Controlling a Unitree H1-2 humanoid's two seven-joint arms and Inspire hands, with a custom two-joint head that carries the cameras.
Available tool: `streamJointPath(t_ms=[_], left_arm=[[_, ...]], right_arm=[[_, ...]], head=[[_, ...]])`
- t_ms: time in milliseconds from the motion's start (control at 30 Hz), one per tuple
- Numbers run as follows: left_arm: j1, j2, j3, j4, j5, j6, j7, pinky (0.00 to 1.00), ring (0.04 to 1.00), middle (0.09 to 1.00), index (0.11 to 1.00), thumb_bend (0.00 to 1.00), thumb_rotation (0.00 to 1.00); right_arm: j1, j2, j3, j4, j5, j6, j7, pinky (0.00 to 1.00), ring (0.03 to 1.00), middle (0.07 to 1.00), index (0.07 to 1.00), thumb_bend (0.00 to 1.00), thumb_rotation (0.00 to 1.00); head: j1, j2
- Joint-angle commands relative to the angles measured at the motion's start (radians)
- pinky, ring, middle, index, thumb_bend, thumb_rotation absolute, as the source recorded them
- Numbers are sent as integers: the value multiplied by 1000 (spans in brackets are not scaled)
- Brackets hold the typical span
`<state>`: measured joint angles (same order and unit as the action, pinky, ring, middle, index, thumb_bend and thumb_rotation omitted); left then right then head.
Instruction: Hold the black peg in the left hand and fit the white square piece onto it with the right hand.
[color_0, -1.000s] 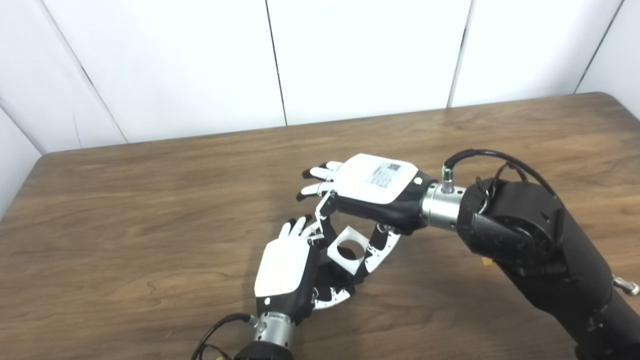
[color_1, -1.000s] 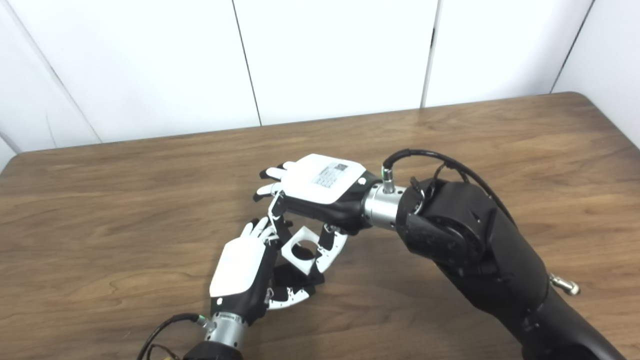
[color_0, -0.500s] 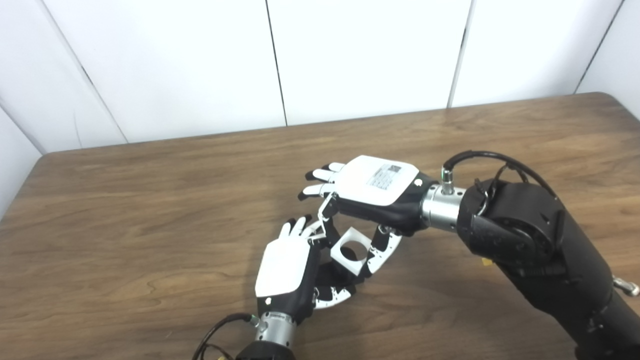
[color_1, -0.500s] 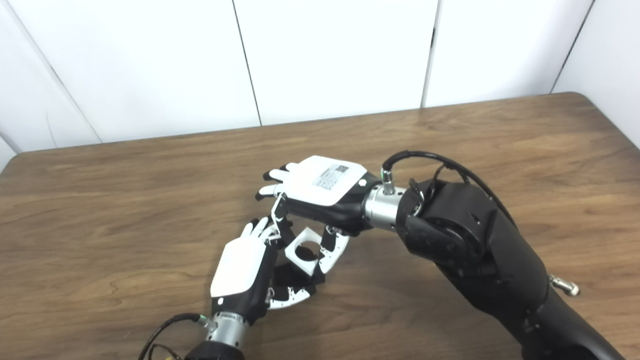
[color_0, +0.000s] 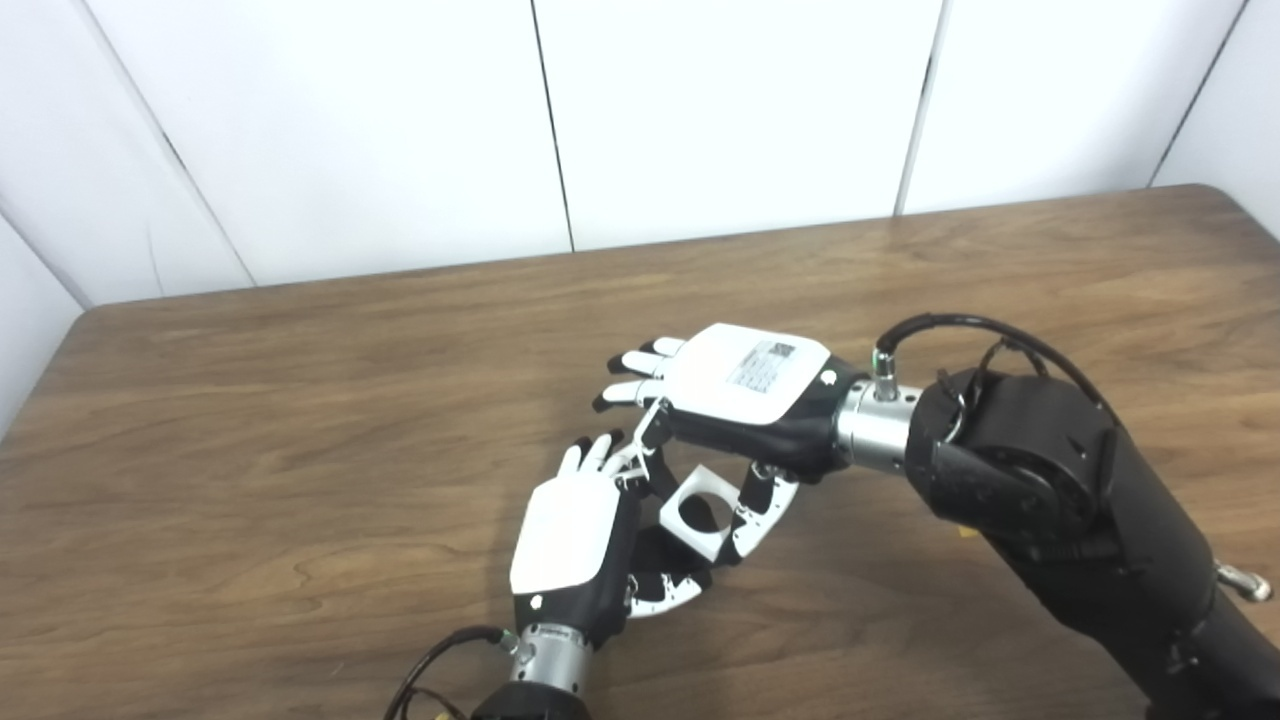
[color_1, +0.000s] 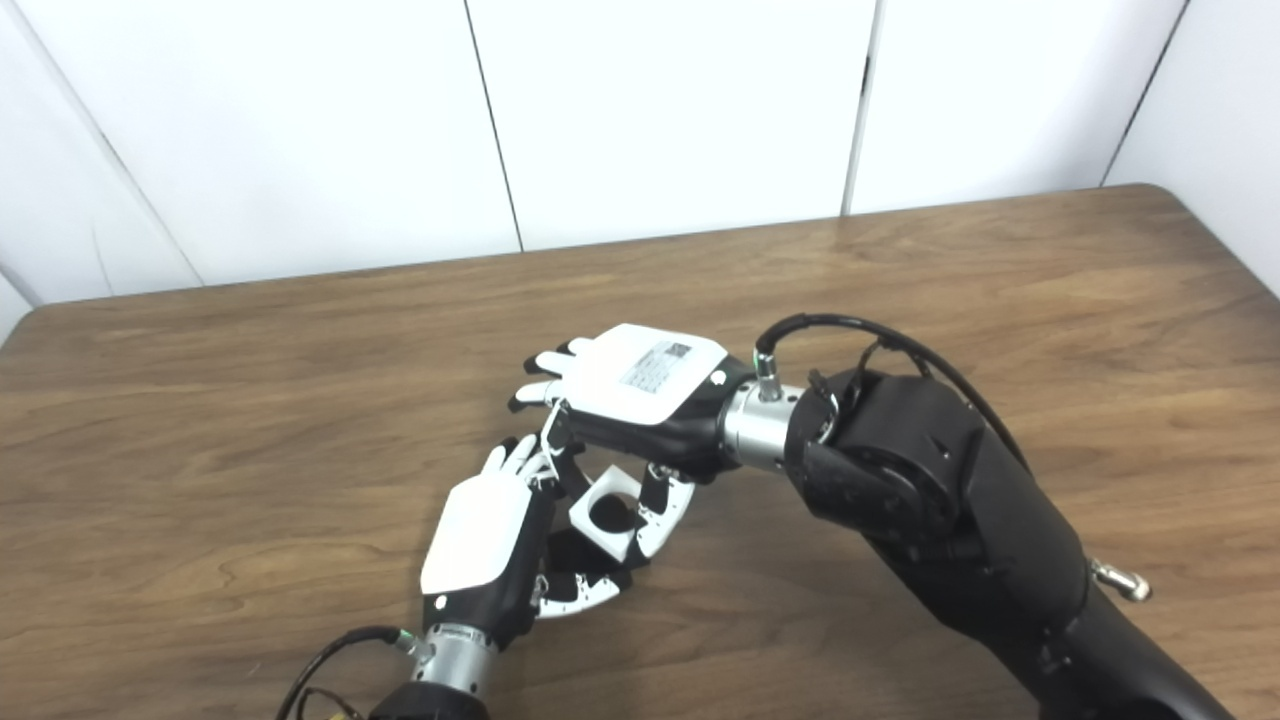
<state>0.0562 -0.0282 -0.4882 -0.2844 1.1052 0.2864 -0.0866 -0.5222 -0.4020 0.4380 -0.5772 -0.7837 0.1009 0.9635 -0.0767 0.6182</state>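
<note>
Right hand pinches white square piece, hole facing up for alignment; left hand closed, presumably on the hidden black peg.

The brown wooden bench with a dark grain fills the lower two thirds of the frame. Its far edge runs from the middle left up to the upper right, where the corner is rounded. The far edge meets the white panelled wall. No loose object can be seen lying directly on its surface.
</note>
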Motion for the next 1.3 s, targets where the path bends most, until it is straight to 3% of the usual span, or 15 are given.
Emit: streamJointPath(t_ms=[0,1267], left_arm=[[4,12,-7,24,23,8,-22,984,953,870,492,523,75],[13,-5,-22,29,7,15,-8,982,953,868,492,523,72]], right_arm=[[-28,12,-9,10,-25,-21,-36,1000,1000,933,490,525,153],[-23,50,-15,83,-63,-63,-76,1000,1000,934,490,525,154]], head=[[0,1],[1,15]])
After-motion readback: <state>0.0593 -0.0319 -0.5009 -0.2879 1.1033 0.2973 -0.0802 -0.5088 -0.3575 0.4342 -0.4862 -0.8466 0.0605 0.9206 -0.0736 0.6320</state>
